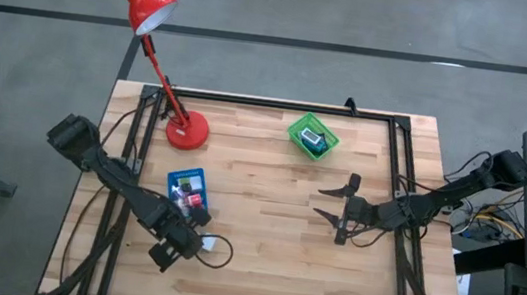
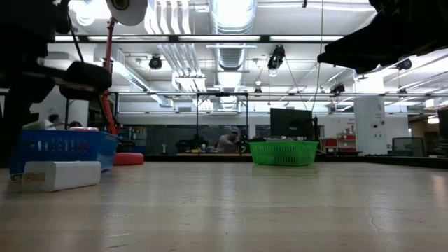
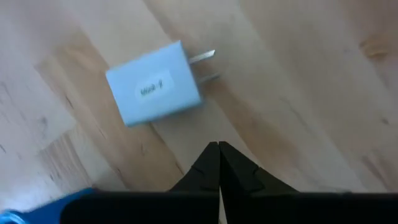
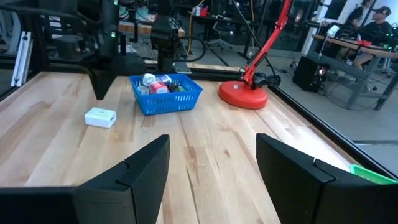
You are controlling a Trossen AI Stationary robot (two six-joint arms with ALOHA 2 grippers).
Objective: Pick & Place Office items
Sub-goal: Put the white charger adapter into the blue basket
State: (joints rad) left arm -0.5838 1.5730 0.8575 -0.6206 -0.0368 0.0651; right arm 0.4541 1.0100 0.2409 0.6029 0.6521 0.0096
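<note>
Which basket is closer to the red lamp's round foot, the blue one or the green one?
The blue basket. It sits just below the lamp's foot, while the green basket stands farther off across the table.

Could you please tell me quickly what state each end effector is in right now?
Left end effector: closed, empty, above the table near the white charger.
Right end effector: open, holding nothing, over bare table.

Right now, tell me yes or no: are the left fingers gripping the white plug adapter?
No. The left fingers are shut on nothing, and the white plug adapter lies apart on the table.
</note>
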